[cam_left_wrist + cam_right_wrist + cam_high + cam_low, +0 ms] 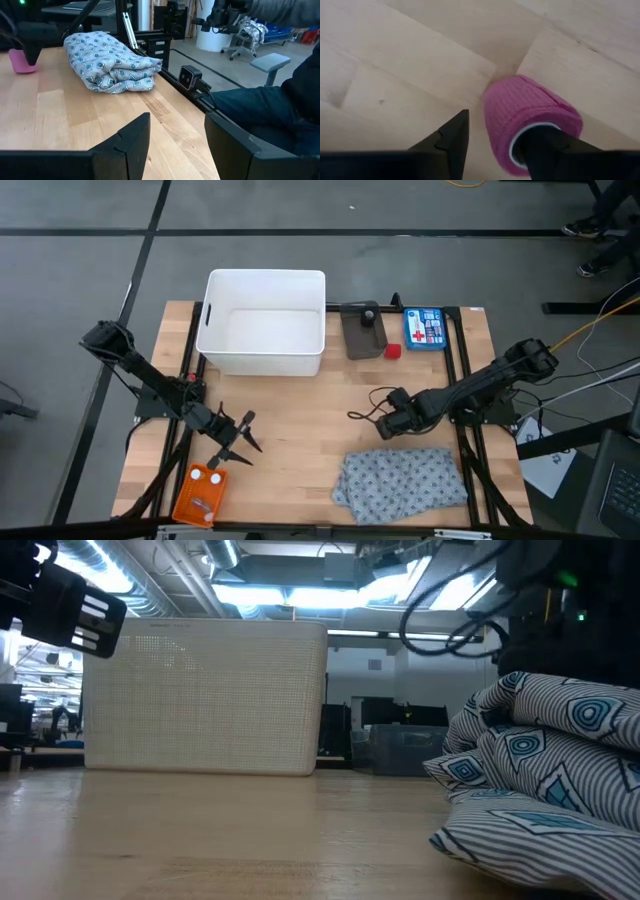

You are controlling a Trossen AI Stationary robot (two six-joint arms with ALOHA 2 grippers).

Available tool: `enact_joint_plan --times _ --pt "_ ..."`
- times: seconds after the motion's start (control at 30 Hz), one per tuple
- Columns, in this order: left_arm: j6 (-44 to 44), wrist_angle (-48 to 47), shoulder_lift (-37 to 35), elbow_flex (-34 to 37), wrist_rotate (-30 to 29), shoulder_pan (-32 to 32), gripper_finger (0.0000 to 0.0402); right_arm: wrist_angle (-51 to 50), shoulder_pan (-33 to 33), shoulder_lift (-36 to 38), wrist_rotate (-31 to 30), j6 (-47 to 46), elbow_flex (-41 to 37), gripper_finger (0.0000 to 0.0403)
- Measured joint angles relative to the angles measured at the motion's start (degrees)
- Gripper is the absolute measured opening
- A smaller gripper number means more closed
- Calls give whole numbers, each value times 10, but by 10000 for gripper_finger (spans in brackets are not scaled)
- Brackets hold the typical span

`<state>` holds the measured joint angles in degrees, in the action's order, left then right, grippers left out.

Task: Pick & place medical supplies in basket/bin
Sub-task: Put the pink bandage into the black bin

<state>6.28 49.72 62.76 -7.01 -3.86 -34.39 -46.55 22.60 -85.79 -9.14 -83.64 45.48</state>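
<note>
A pink roll (532, 117) stands on the table right of the middle; the left wrist view shows it too, pink roll (21, 62). My right gripper (385, 423) points down over it, open, one finger in the roll's hollow and the other outside. My left gripper (245, 438) hangs open and empty near the orange basket (200, 495), which lies at the near left with small pale pieces in it. A grey dotted cloth (402, 480) lies bunched at the near right. By the far edge are a dark item (362, 330) and a red block (392, 350). My right gripper comes from above, pointing down. One finger (542, 145) reaches into the hollow core at the roll's top rim (520, 140). The other finger (451, 140) stands outside the pink wall with a gap to it. Whether the inner finger touches the wall, I cannot tell.
A large white tub (264, 323) stands at the far middle. A blue and white first-aid box (425, 328) lies at the far right. Bare wood lies between the two grippers. A seated person's legs (260, 107) show beyond the table's near edge.
</note>
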Motion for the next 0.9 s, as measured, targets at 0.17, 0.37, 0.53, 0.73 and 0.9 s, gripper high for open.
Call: enact_joint_plan --times 0.17,0.37,0.53,0.73,0.9 --pt "0 -3 0 0 0 0 187 21 -6 3 0 -5 -17 132" --pt "0 -3 0 0 -6 0 187 22 -15 3 -5 31 20 83" --pt "0 -3 0 0 -8 0 187 19 -33 3 -23 88 71 41" --pt "0 -2 0 0 -8 0 187 -36 -76 3 -52 164 143 35" --pt "0 -2 0 0 -8 0 187 -79 -136 3 -80 240 207 39"
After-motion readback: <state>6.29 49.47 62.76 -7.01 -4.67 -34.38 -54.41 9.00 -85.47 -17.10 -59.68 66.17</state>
